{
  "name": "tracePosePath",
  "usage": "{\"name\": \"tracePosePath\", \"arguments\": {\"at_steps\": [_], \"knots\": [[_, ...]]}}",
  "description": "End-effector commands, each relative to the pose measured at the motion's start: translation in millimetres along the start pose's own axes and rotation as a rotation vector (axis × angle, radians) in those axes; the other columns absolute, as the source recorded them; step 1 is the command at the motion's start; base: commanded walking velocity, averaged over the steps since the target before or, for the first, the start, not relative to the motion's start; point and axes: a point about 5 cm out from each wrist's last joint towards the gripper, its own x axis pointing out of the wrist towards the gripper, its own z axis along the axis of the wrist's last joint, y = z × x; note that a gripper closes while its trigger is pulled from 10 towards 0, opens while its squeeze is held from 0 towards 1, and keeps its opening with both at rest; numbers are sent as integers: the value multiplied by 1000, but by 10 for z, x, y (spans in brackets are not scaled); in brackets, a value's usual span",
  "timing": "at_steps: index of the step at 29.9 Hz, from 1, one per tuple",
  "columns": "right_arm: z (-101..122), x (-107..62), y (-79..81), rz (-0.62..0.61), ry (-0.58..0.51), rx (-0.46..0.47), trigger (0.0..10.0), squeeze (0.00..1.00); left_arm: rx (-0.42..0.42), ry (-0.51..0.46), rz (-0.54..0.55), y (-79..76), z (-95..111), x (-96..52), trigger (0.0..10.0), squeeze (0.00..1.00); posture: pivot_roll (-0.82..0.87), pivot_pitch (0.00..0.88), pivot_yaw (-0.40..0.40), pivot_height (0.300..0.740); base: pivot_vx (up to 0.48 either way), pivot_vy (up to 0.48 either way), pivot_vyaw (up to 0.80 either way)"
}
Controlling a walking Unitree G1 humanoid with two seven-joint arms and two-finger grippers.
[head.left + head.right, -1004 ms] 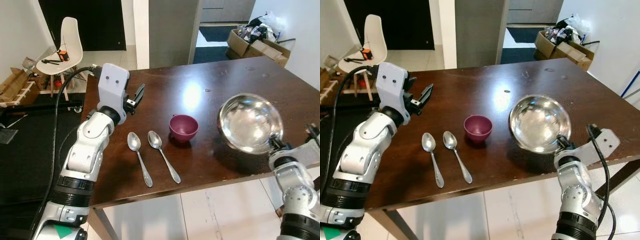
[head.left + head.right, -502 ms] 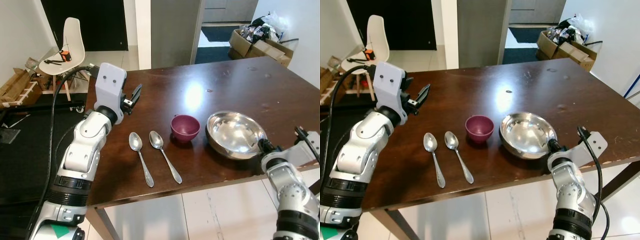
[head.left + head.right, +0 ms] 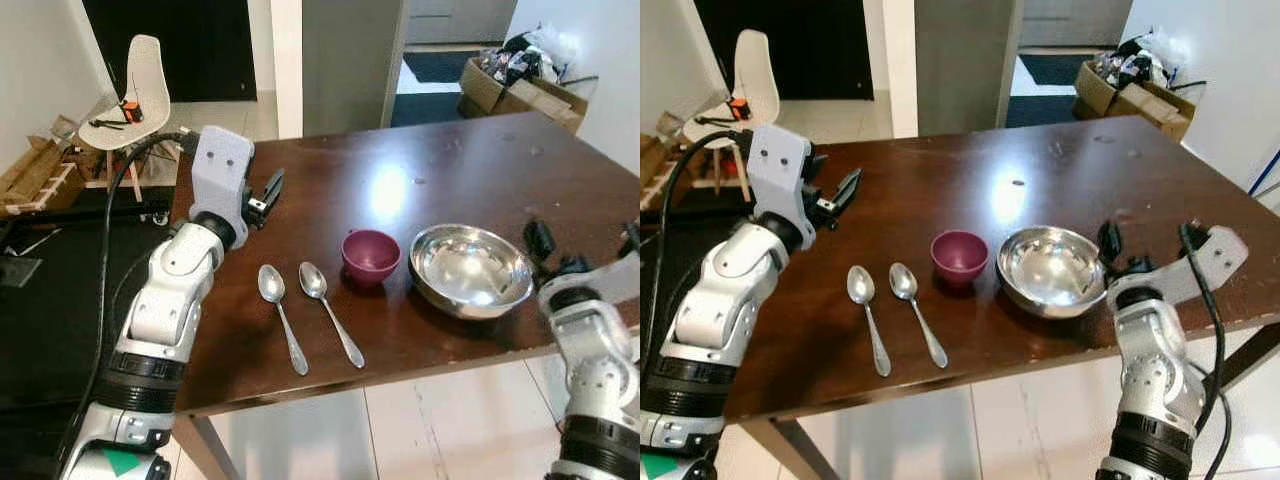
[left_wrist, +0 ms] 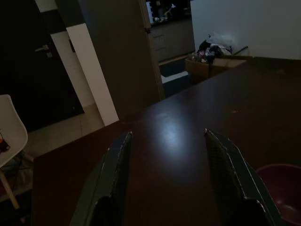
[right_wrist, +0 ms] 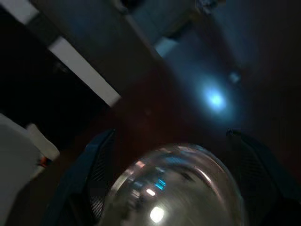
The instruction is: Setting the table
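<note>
steel bowl (image 3: 470, 270) sits upright on the dark wood surface (image 3: 450, 170), just right of the maroon cup (image 3: 371, 256) and two spoons (image 3: 300, 315). right pincer (image 3: 1130, 250) spread wide just beside its rim; left pincer (image 3: 268, 190) wide, hovering apart.

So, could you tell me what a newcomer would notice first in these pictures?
Probably the shiny steel bowl sitting upright on the dark table, with the right gripper open beside its rim. Next to it stands a small maroon cup, then two spoons lying side by side, while the left gripper hovers open over the table's left side.
</note>
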Motion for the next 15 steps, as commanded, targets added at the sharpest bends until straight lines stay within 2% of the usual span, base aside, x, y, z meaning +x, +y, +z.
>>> {"name": "tracePosePath", "arguments": {"at_steps": [1,3,5,6,7,10,11,12,15], "knots": [[53,-84,172,81,-32,-54,10000,0,-8,13,2,2,-31,-15,10000,0,-74,0,105,740,0,0,0],[119,-143,320,146,-68,-122,10000,0,-10,13,0,-5,-35,-14,10000,0,-75,0,105,740,0,0,0],[119,-143,320,146,-68,-122,10000,0,-10,13,0,-5,-35,-14,10000,0,-75,0,105,740,0,0,0],[137,-167,384,172,-80,-133,10000,0,-11,13,0,-7,-38,-13,10000,0,-79,0,105,740,0,0,0],[131,-208,498,221,-93,-182,10000,0,-12,14,-2,-11,-43,-15,10000,0,-85,0,106,740,0,0,0],[-34,-343,739,340,-79,-326,10000,0,-26,28,-9,-20,-75,-54,10000,0,-88,0,107,740,0,0,0],[-34,-343,739,340,-79,-326,10000,0,-26,28,-9,-20,-75,-54,10000,0,-88,0,107,740,0,0,0],[-165,-410,789,377,-48,-369,10000,0,-42,46,-9,-8,-109,-114,10000,0,-91,0,112,740,0,0,0],[-421,-555,839,438,25,-407,10000,0,-76,89,17,51,-198,-310,10000,0,-92,0,115,740,0,0,0]]}}
